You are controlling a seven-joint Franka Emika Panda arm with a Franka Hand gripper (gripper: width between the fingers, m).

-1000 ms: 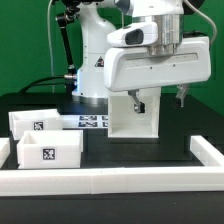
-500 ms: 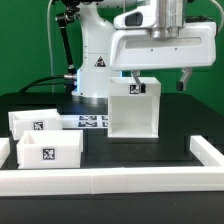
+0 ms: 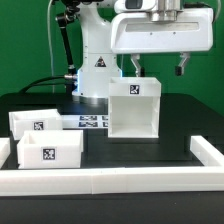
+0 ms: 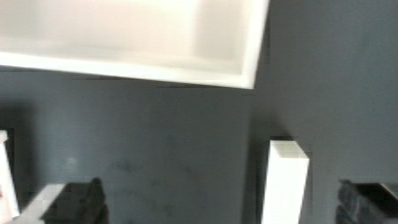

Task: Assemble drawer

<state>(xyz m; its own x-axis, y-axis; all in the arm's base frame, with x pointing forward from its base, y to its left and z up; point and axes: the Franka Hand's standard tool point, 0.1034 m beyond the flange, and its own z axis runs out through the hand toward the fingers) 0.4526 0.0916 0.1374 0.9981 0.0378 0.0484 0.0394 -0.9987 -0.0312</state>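
I see the jaws spread wide, gripping nothing, hovering in front of the drawer casing, higher than its top. Casing stands upright mid-worktop. Rear tray and front tray sit at the exterior view's left, apart from it.

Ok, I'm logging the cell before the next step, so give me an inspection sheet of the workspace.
Surface: black table, low white rim at its edge.
Job's things: white cube-like plastic casing upright; rear shallow white tray and front shallow white tray on the exterior view's left of it.
Clutter: nothing seen.
Grippers: gripper open, empty, in front of the casing, higher than its top.
Cables: black cables at the rear.
Surroundings: marker board flat; green backdrop.
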